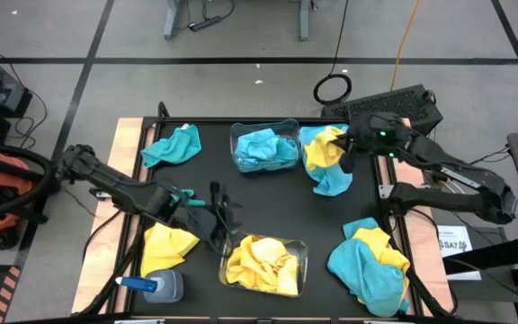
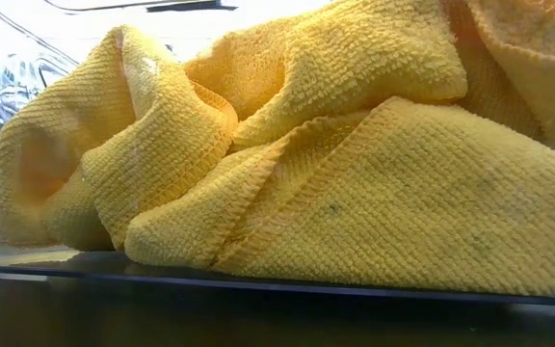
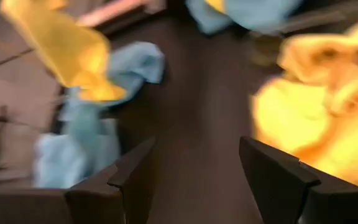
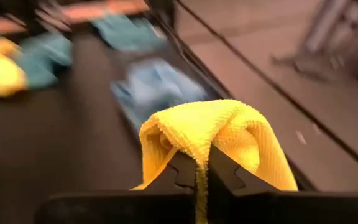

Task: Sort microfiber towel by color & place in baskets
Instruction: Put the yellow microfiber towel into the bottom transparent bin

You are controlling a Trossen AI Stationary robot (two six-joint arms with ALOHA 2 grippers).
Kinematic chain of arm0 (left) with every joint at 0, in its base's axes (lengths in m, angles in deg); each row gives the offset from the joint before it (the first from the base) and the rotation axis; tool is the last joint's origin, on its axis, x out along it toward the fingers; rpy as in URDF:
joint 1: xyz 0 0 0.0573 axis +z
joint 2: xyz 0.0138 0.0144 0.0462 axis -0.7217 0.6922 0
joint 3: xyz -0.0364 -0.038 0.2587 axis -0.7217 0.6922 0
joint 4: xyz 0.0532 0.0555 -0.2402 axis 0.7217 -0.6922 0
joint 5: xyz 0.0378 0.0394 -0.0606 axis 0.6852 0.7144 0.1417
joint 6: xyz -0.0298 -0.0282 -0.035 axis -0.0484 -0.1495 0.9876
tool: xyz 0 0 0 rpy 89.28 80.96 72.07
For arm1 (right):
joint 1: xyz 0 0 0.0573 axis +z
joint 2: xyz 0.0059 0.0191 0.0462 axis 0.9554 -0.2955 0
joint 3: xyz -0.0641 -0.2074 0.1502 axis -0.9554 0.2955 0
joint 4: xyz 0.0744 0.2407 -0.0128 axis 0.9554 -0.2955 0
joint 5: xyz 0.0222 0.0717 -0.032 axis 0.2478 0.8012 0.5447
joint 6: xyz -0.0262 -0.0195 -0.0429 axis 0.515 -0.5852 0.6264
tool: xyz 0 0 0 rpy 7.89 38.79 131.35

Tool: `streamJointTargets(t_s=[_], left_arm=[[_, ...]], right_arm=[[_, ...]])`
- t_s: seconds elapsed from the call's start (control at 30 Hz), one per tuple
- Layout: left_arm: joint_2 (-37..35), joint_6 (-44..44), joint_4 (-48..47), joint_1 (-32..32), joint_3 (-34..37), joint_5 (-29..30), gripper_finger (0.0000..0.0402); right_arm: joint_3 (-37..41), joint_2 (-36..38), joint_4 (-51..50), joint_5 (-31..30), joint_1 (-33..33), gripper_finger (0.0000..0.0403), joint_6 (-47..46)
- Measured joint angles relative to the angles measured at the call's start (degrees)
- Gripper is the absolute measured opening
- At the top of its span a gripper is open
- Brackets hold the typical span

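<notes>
Since the right pincer (image 4: 197,180) is pinched tight on a yellow towel (image 4: 219,134) up at the far right of the tabletop (image 1: 268,207), beside the blue-filled basket (image 1: 264,147), I'd carry it high to the near basket of yellows (image 1: 264,264) so it doesn't drag the blue towel (image 1: 335,180) along, which looks tangled with it, hard to say. Left pincer (image 3: 194,180) is partly open, holding nothing, just beside that yellow basket; it should back off.

Yellow towels (image 1: 263,263) fill the near basket (image 1: 300,267); turquoise towels (image 1: 264,147) fill the far basket (image 1: 236,137); mixed piles (image 1: 370,264) lie along the table's right edge.
</notes>
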Motion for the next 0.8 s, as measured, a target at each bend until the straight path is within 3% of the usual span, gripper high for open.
streamJointTargets(t_s=[0.37, 0.8], left_arm=[[-5.9, 0.0, -1.3, 2.3, 0.0, 5.1, 0.0231], [-5.8, 0.0, -3.1, 5.7, 1.5, 5.3, 0.0231]], right_arm=[[-3.1, 1.6, 15.2, 6.8, 14.6, 0.0, -2.6], [-3.1, -6.6, 37.5, 14.4, 31.7, 0.0, 1.7]])
